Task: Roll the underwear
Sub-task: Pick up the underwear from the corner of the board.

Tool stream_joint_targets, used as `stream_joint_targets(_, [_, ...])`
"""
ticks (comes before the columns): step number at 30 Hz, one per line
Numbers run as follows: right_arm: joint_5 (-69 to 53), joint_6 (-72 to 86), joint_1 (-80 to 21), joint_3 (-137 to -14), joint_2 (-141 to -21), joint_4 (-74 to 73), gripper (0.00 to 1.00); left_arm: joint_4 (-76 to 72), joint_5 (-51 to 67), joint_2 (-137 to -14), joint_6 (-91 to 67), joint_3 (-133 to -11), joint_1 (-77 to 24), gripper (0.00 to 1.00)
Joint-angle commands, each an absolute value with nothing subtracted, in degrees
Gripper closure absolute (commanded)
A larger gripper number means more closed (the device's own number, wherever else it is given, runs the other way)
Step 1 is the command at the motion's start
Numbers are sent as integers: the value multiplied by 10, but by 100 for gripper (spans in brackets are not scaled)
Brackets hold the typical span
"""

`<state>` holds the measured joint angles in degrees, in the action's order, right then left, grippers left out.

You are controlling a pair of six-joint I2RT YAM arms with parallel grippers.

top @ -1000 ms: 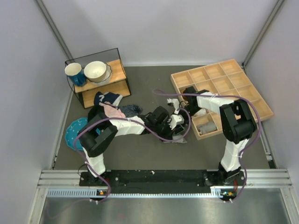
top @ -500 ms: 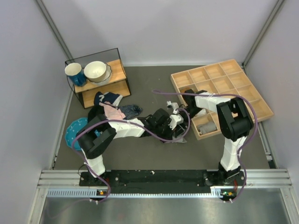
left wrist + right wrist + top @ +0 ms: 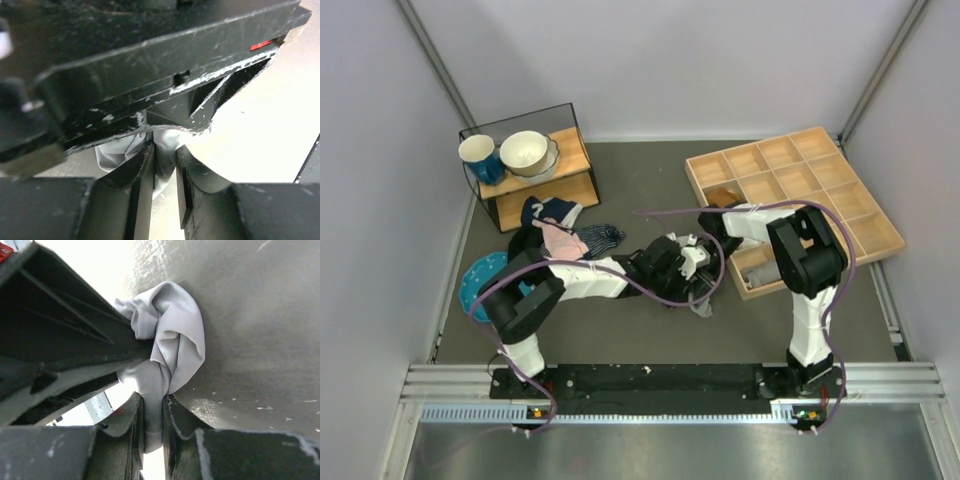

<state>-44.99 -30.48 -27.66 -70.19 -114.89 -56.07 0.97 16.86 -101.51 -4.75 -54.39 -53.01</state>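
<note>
As it lies bunched on the desk (image 3: 640,190) | the underwear (image 3: 177,335) is held from both sides, neither side nearer | left gripper (image 3: 164,152) clamped on it | right gripper (image 3: 152,400) pinching another fold

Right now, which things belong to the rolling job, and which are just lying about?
Job: the underwear, pinched by left gripper and right gripper.
Lying about: divided wooden tray, navy striped garment, pink cloth, teal plate, blue mug, white bowl, wooden shelf.
</note>
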Motion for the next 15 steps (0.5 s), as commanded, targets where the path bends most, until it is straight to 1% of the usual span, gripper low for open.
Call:
stream_joint_targets(1, [-450, -328, -300, -702, -1147, -563, 95, 47, 60, -983, -33, -497, -520, 69])
stream_joint_targets(3, [-458, -331, -292, -702, -1135, -563, 95, 49, 52, -958, -22, -485, -520, 66])
stream_joint_targets(11, [-507, -366, -279, -702, -1071, -572, 97, 133, 53, -827, 17, -475, -521, 55])
stream_joint_targets(15, [-530, -386, -279, -708, -1044, -588, 97, 171, 54, -768, 19, -488, -520, 53])
